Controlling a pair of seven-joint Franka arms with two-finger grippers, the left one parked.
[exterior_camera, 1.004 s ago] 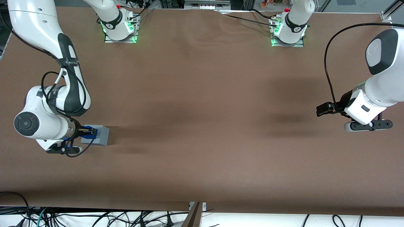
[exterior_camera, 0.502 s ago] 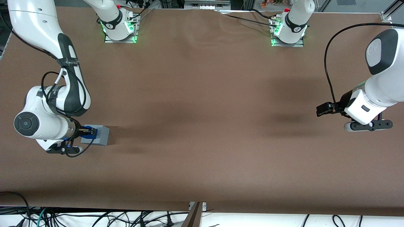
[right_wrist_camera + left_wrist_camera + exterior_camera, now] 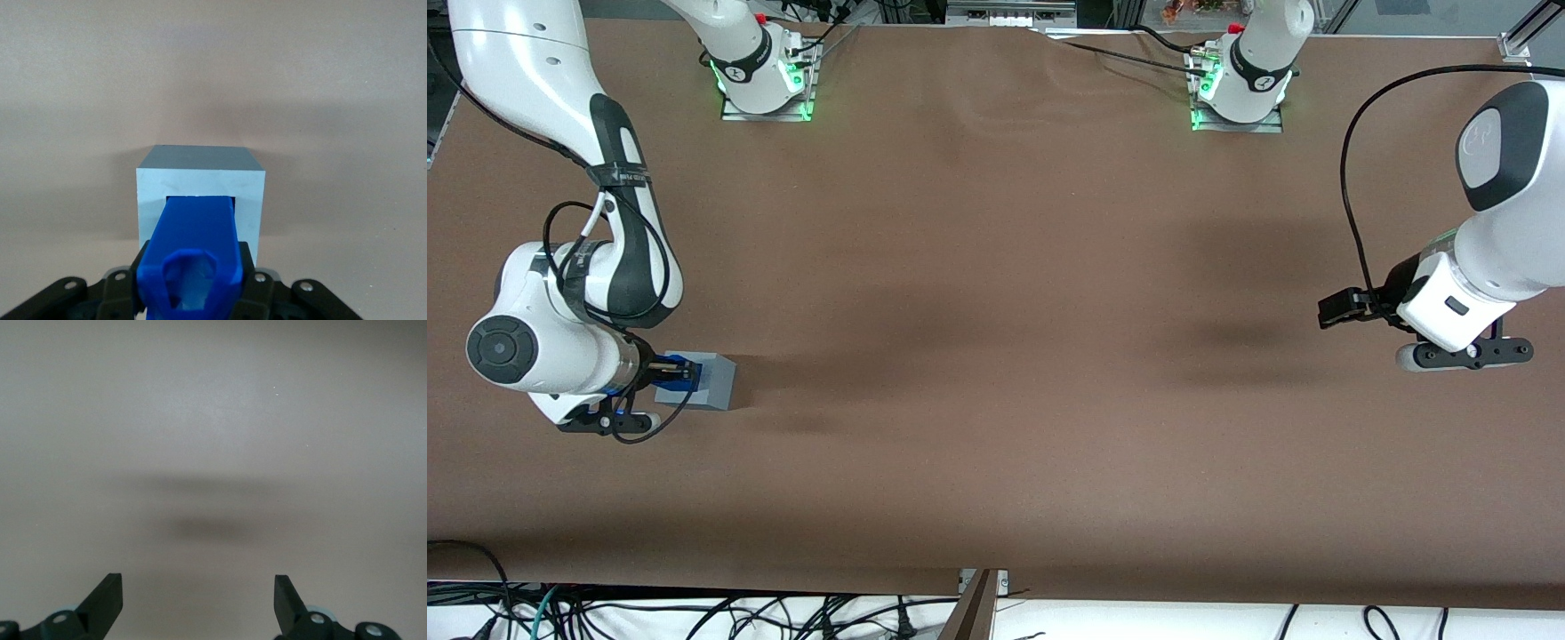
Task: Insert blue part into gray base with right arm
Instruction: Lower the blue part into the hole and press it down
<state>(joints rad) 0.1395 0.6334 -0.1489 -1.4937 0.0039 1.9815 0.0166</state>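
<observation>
At the working arm's end of the table (image 3: 996, 373), right arm (image 3: 560, 293) has its pincer (image 3: 193, 293) directly above the gray base (image 3: 200, 183), clamped on the blue part (image 3: 193, 247), whose lower end sits in the base's recess.

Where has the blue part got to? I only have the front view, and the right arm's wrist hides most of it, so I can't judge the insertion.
Observer: In the right wrist view, the blue part has its leading end inside the square recess of the gray base.
Operator: Is it fully seated?
Observer: No, most of its length sticks out of the recess toward the gripper.
Operator: Is the gripper holding it?
Observer: Yes, the fingers are shut on the blue part's sides.
Operator: Does it look lined up?
Observer: It sits roughly centred in the opening, not visibly skewed.
</observation>
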